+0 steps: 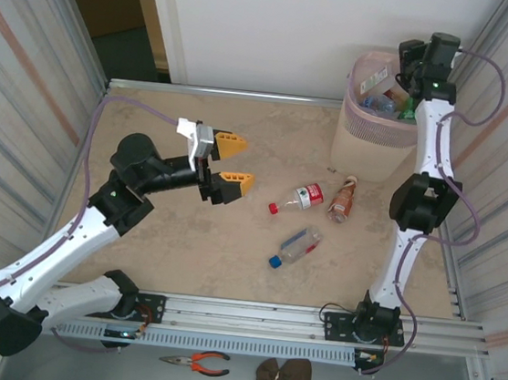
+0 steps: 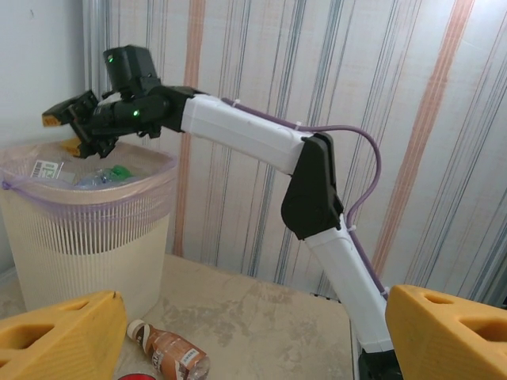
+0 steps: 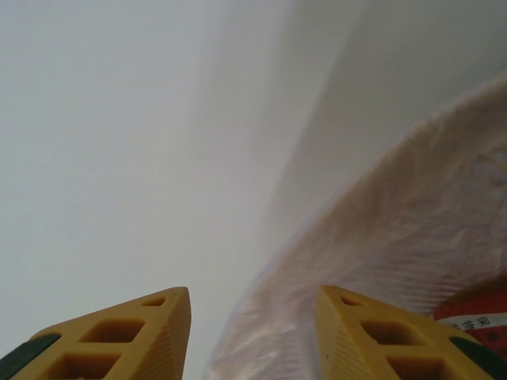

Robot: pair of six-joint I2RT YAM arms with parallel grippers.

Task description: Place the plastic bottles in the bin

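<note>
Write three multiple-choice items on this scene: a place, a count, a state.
1. Where on the table does the bin stand? A. far right corner B. near left corner C. centre
2. How many bottles lie on the table? A. one B. three C. six
3. How is the left gripper? A. shut on a bottle B. shut, empty C. open, empty
A: it stands by the back wall, at right. B: three lie between the arms. C: its fingers stand apart, nothing between.
</note>
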